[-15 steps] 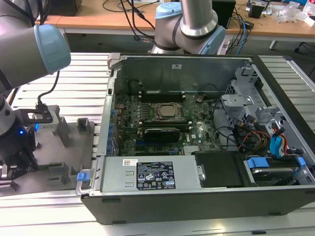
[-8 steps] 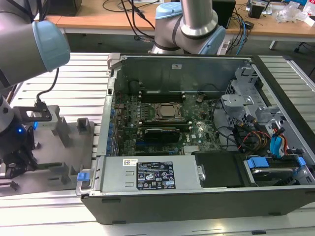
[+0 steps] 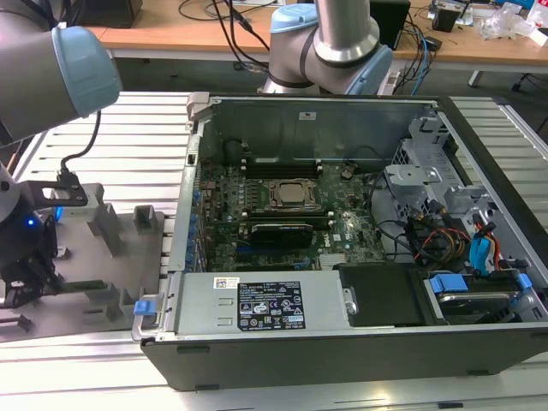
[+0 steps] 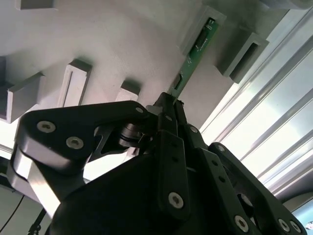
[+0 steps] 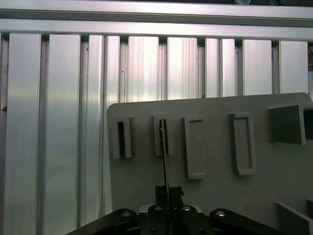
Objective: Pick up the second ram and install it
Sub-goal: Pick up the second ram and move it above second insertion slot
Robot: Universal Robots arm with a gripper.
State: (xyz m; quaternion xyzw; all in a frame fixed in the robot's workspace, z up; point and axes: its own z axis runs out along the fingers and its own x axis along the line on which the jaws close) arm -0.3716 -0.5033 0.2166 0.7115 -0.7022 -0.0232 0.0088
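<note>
The second ram is a thin green stick standing on edge in a slot block of the grey fixture plate. In the first wrist view the second ram shows edge-on, running from its slot block down between the fingers. My gripper is shut on its near end, one black finger on each face; the same grip appears at my gripper. In the exterior view my gripper hangs low over the fixture plate at the far left, with the second ram reaching out from it.
An open computer case lies to the exterior view's right of the fixture, with the motherboard and its black memory slots exposed. Several empty slot blocks stand on the plate. Ribbed aluminium table surrounds it. Cables hang behind.
</note>
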